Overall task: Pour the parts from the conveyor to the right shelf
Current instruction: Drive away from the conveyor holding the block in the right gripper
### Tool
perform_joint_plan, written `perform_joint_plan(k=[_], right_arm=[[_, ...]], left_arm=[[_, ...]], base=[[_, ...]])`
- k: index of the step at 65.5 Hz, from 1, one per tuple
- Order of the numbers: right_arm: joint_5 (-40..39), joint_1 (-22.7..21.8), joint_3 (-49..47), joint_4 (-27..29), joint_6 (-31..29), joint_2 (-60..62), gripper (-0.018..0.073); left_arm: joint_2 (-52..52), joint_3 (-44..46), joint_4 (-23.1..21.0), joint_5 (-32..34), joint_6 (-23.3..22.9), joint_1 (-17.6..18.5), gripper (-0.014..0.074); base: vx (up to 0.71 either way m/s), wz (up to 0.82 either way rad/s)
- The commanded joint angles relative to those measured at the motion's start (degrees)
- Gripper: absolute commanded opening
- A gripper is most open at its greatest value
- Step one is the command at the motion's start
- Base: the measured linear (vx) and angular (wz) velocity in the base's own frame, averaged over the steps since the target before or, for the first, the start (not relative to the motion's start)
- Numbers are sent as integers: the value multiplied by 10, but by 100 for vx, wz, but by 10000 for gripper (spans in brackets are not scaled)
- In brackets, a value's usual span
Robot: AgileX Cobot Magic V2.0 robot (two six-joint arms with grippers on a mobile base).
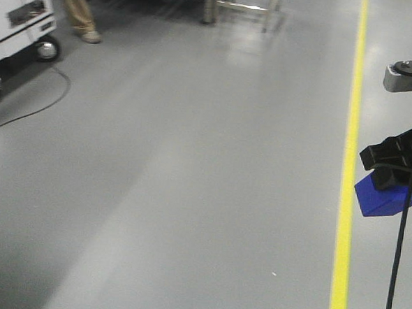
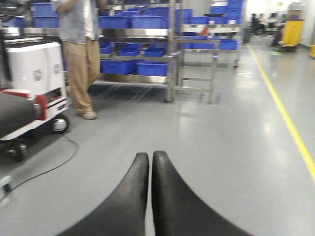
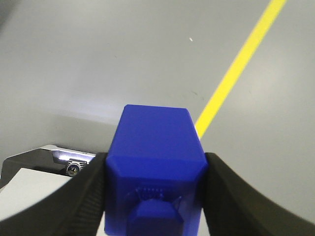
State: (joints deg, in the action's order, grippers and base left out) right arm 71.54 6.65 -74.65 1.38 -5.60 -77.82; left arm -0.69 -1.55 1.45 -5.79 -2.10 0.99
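Gleaming grey floor (image 1: 191, 160), yellow line (image 1: 348, 170)

Right gripper clamped on a blue block, left gripper closed and empty.

The right gripper (image 3: 153, 196) holds a blue block (image 3: 153, 162) between its two black fingers (image 3: 78, 201), which press flat against the block's left and right sides. In the front view that gripper (image 1: 393, 181) hangs at the right edge of frame, with the block jutting out beneath it at a tilt. The left gripper (image 2: 150, 164) points forward, its two curved black fingers (image 2: 129, 196) touching along their length with nothing between them.
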Motion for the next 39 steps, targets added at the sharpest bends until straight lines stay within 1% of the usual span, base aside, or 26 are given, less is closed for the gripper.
perform_joint_plan(k=[1, 19, 39], right_arm=[[19, -1, -13, -2, 0, 17, -6], [19, -1, -13, -2, 0, 17, -6], [19, -1, -13, -2, 0, 17, -6]], left_arm=[[-7, 15, -4, 45, -5, -2, -6], [-7, 15, -4, 45, -5, -2, -6], [-7, 15, -4, 45, -5, -2, -6]], base=[[-27, -64], [-22, -66], [-13, -68]])
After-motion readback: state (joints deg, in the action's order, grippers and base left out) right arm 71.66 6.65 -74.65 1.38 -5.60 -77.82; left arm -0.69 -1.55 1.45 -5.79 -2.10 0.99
